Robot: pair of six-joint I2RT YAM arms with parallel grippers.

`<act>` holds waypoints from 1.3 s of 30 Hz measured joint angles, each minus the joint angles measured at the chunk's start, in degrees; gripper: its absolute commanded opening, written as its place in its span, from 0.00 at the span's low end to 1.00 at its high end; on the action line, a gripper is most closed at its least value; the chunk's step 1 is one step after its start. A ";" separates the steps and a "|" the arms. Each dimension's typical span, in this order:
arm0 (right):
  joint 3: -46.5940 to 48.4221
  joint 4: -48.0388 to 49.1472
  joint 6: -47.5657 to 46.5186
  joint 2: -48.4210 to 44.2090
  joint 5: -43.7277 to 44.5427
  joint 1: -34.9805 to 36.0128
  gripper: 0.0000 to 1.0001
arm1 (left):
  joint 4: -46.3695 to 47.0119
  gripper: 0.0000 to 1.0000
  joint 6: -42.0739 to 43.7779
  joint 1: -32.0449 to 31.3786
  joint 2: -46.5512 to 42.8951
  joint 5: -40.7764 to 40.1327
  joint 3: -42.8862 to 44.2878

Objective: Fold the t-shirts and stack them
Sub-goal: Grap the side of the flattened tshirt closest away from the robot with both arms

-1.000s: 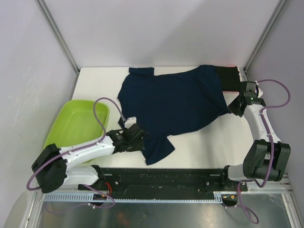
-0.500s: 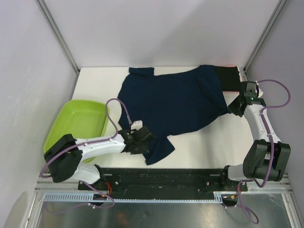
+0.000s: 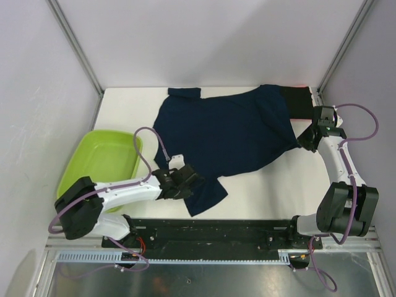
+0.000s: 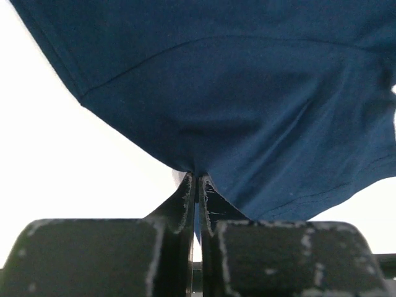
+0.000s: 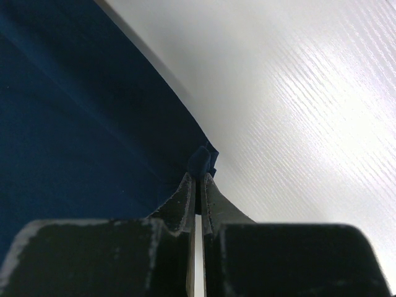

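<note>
A dark navy t-shirt [image 3: 226, 133] lies spread across the white table, one sleeve pointing toward the near edge. My left gripper [image 3: 189, 184] is shut on the edge of that near sleeve [image 4: 247, 124], the cloth pinched between its fingertips. My right gripper [image 3: 304, 140] is shut on the shirt's right edge, where a small tuft of navy cloth [image 5: 201, 159] pokes out above the closed fingers. A black t-shirt [image 3: 298, 103] lies at the far right corner, partly under the navy one, with a thin red-pink edge [image 3: 301, 86] beyond it.
A lime-green plastic tub [image 3: 99, 164] sits at the table's left side, close to my left arm. A black rail [image 3: 210, 232] runs along the near edge. Grey walls enclose the table on three sides.
My left gripper slid right onto the near sleeve and closed on its edge. The right arm and the shirt body have not moved.
</note>
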 measured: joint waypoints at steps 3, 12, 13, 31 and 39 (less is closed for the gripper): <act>0.00 -0.20 0.00 -0.04 0.02 0.00 0.00 | -0.17 0.00 -0.44 0.00 -3.13 -1.31 -0.22; -0.48 -4.04 0.00 -4.22 2.12 1.42 0.00 | -9.14 0.00 -1.49 3.10 -26.84 -6.34 -1.73; -0.90 -4.33 0.02 -5.07 2.25 1.57 0.00 | -10.43 0.00 -1.46 3.54 -28.96 -6.80 -1.68; -15.89 -16.37 10.86 -21.92 3.72 2.36 0.14 | -32.00 0.00 -4.63 4.96 -52.70 -6.19 -0.68; -17.27 -19.58 13.70 -22.21 2.99 2.12 0.45 | -33.73 0.00 -4.57 4.96 -49.90 -4.07 -1.33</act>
